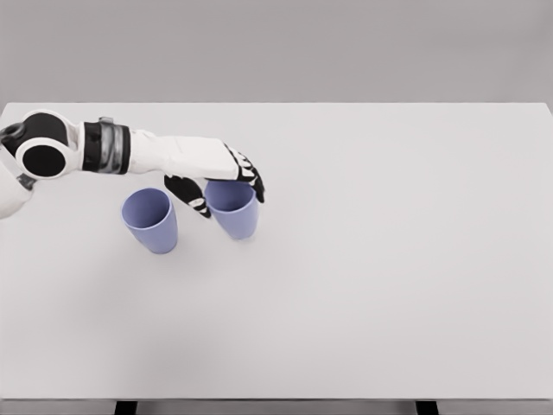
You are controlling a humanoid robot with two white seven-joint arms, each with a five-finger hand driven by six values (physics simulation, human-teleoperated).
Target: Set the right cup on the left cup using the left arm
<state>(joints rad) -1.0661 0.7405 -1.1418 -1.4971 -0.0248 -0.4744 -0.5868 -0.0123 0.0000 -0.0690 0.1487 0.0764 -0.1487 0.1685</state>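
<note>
The left hand [226,180] had reached across from the left side of the white table [389,285] and sat right over the rim of the right cup [235,213], thumb down one side and fingers [251,181] curled over the far side, so it looked to be gripping the cup near its top, though how firm the hold was I could not tell. That cup stood upright just beside the left cup [151,220], which also stood upright with its mouth open, a narrow gap between them. To my eye this was the grasping step, with the lift yet to come. The next move called for raising the cup straight up clear of its neighbour's rim, shifting it left, then lowering it squarely on top. Both cups stood well back from every table edge, and open room lay to the right and front. The right arm was nowhere to be seen.
</note>
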